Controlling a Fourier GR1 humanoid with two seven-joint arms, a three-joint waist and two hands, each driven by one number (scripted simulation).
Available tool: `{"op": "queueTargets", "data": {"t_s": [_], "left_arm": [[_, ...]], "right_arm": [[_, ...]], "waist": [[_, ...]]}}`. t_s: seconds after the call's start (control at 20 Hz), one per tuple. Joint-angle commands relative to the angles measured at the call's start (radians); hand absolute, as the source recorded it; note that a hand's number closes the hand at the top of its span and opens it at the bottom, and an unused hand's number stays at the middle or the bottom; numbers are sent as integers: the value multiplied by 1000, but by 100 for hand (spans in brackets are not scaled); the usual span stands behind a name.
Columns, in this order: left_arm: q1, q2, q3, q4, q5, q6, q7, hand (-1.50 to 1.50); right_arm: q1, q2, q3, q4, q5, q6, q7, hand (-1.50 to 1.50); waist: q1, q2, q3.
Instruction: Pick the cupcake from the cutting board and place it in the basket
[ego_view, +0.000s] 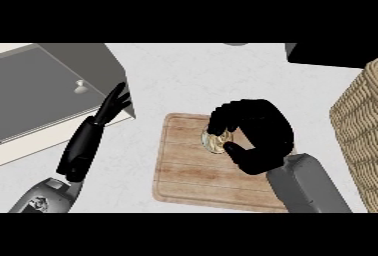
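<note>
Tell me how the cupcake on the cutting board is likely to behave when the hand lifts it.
The cupcake looks small inside the right hand, so probably light. Its round shape suggests it could roll if tipped. Its softness can't be judged.

The right hand (255, 132) curls over the cupcake (215, 141) and hides only part of it; the rest shows at the hand's 9 o'clock side. The right forearm covers the cutting board's (188, 170) corner at 4 o'clock. The basket (358, 125) is cut off by the edge at 3 o'clock, and a dark object (332, 54) by the band at 1 o'clock.
</note>
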Motion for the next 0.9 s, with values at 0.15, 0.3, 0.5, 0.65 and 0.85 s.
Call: {"op": "queueTargets", "data": {"t_s": [0.15, 0.3, 0.5, 0.65, 0.85], "left_arm": [[35, -19, 109, 152, 137, 9, 197, 0], [75, 13, 134, 148, 151, -10, 162, 0], [78, 17, 127, 126, 144, -8, 170, 0], [63, 25, 133, 127, 155, -28, 183, 0], [58, 7, 123, 125, 140, -11, 190, 0]], "right_arm": [[-23, 50, 14, 22, 60, 178, -245, -150], [-109, -102, -41, 32, 237, 125, -199, -150], [-237, -291, -88, 69, 431, 113, -172, -150], [-300, -412, -54, 88, 526, 218, -203, -150], [-346, -540, 17, 128, 591, 412, -263, -150]], "waist": [[-98, -30, -18], [-102, -35, -21], [-97, -32, -22], [-94, -27, -21], [-90, -26, -20]]}}
